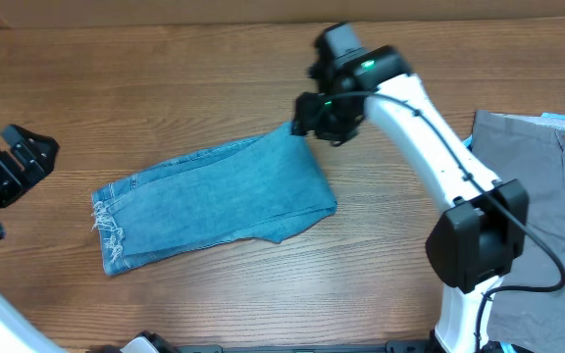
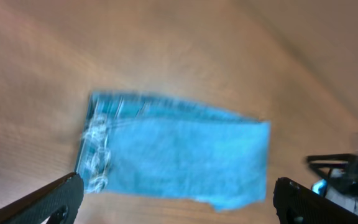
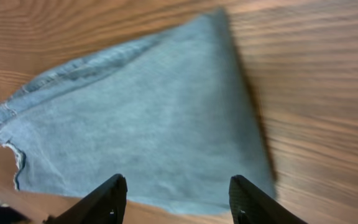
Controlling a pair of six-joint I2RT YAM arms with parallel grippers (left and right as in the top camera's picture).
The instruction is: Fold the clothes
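On the table (image 1: 165, 78), jeans (image 1: 214, 201) lie diagonally, frayed hems (image 1: 111, 230) lower-left.

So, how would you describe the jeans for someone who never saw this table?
Start at the wooden table and look at its middle, just left of the white arm. A folded pair of jeans lies there at a slant. It is light-blue denim with frayed white threads at its left end, unlike the plain grey trousers at the right edge.

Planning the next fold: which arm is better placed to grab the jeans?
Right, probably: the right claw hangs open over the folded light-blue denim jeans' corner; the left claw sits apart from them.
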